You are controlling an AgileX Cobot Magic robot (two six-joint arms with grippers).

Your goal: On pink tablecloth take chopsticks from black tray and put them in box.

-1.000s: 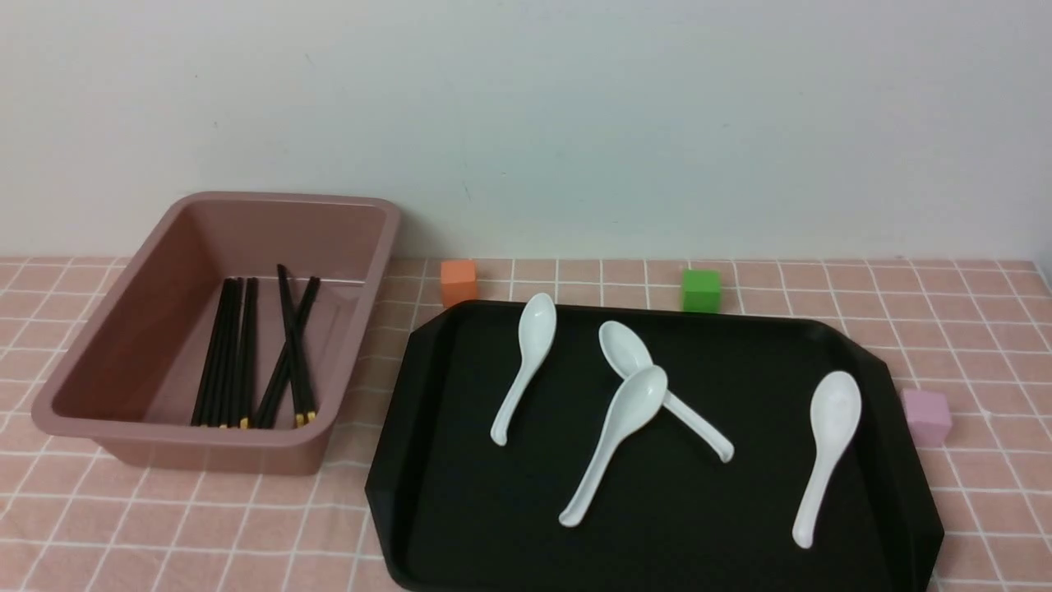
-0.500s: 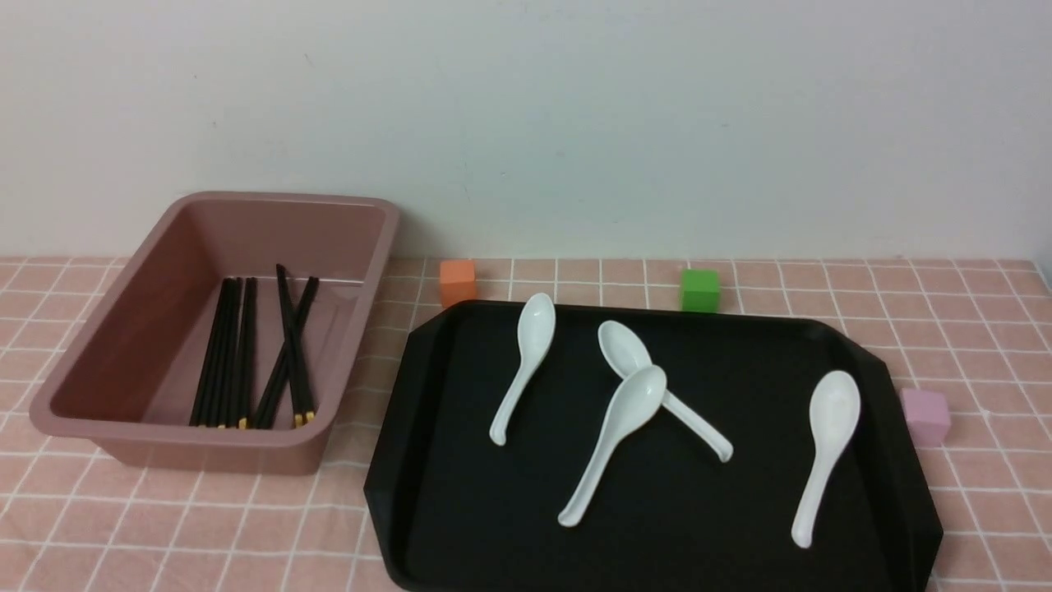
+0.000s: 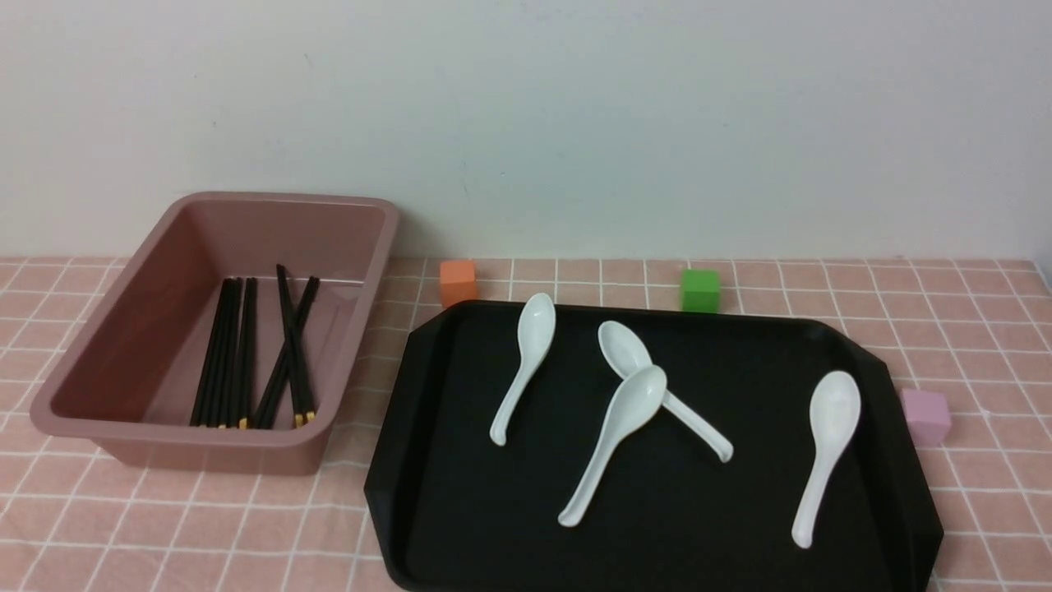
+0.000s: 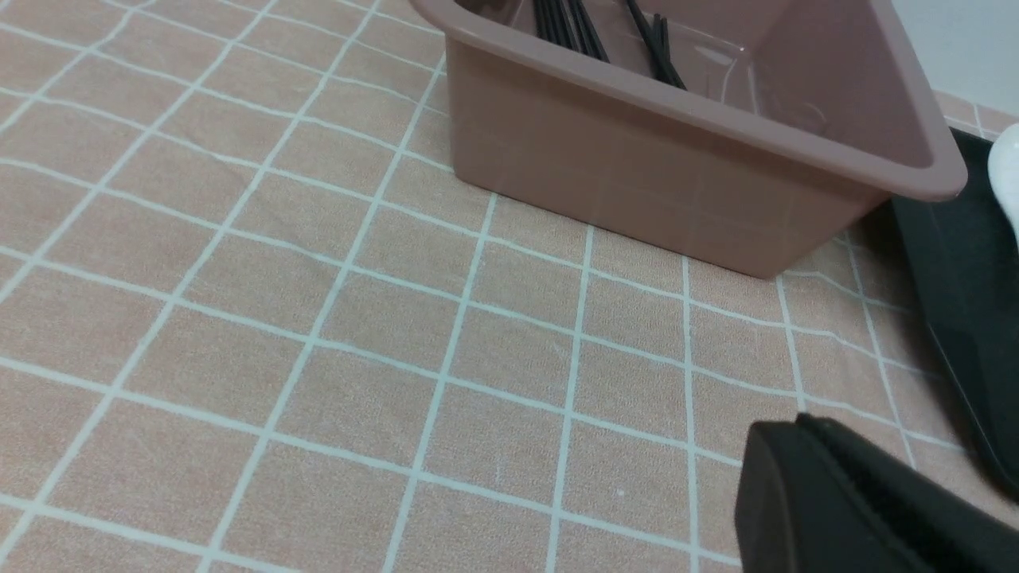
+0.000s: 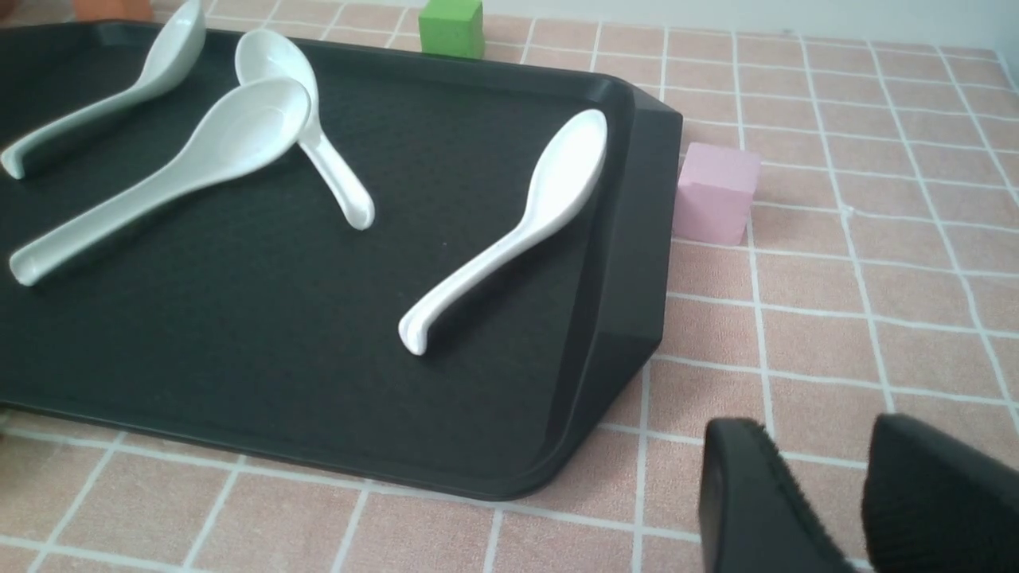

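Note:
Several black chopsticks with gold bands lie inside the mauve box at the left on the pink tablecloth; their tips also show in the box in the left wrist view. The black tray to its right holds no chopsticks. Neither gripper appears in the front view. My left gripper hangs shut and empty over the cloth, near the box's outer wall. My right gripper stands open over the cloth, off the tray's corner, with nothing between its fingers.
Several white spoons lie on the tray, two of them crossed. An orange cube and a green cube sit behind the tray by the wall. A pink cube sits at the tray's right edge.

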